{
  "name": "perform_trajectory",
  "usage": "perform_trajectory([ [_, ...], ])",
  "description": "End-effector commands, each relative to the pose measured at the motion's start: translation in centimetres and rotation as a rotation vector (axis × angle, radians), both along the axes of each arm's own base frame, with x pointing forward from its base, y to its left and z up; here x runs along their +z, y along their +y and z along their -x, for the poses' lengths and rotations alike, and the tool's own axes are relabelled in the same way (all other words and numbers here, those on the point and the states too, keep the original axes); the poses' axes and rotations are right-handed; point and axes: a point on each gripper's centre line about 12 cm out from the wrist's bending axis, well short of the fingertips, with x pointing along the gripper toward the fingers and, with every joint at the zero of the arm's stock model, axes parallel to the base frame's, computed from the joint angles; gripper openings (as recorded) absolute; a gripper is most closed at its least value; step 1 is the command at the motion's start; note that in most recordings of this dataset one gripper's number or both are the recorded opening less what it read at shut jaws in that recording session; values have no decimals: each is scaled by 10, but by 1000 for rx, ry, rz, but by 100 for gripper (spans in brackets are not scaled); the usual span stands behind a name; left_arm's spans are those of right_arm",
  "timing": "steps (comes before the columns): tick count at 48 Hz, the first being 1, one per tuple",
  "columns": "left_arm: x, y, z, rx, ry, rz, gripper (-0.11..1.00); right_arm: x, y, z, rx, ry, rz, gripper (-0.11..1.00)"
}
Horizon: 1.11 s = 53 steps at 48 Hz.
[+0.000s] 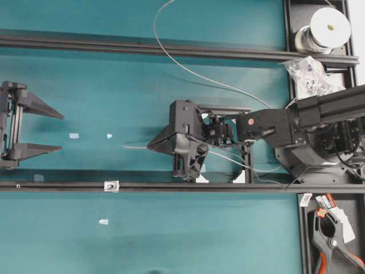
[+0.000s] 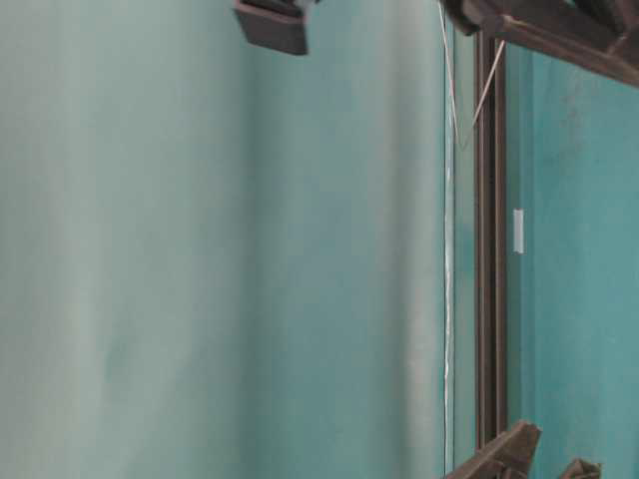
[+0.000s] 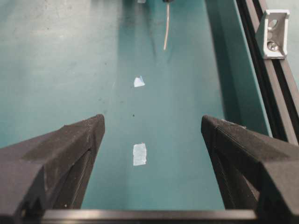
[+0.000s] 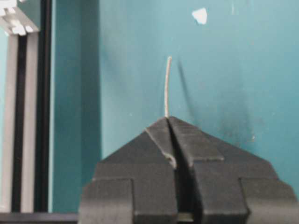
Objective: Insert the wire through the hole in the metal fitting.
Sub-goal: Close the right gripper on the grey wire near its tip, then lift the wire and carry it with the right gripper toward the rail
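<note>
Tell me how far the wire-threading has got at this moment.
Done: the right gripper has shut on the wire, with a short free end sticking out past its fingers. In hand: that end points over the teal table, not at the metal fitting on the black rail. Left: bring the tip to the fitting and pass it through the hole. The left gripper hangs open, holding nothing.

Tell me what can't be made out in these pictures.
- Hole in the small silver metal fitting: too small in the overhead view, and the left wrist view shows the fitting only at an angle.
- Thin grey wire: the stretch inside the shut right claw is hidden by its fingers.
- Table-level view: claws cut off by edges.
</note>
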Motion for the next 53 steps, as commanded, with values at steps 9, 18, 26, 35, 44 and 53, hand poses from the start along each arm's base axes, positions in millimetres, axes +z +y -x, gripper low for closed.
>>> perform_trajectory([
  [9, 9, -1, -2, -3, -35, 1, 86, 38, -6, 3, -10, -69, 7, -1],
  [18, 10, -1, -2, -3, -38, 1, 86, 50, -10, 7, -19, -68, 8, -1],
  [26, 12, -1, -2, -2, -44, 1, 86, 59, -10, 9, -14, -74, 17, -1],
  [35, 12, -1, -1, -4, -43, 0, 86, 70, -10, 10, -3, -81, 30, -1],
  [44, 13, -1, -2, -2, -46, 1, 86, 80, -11, 13, -5, -54, 36, -1],
  [53, 13, -1, -3, -2, -46, 1, 86, 88, -11, 17, 3, -66, 46, -1],
])
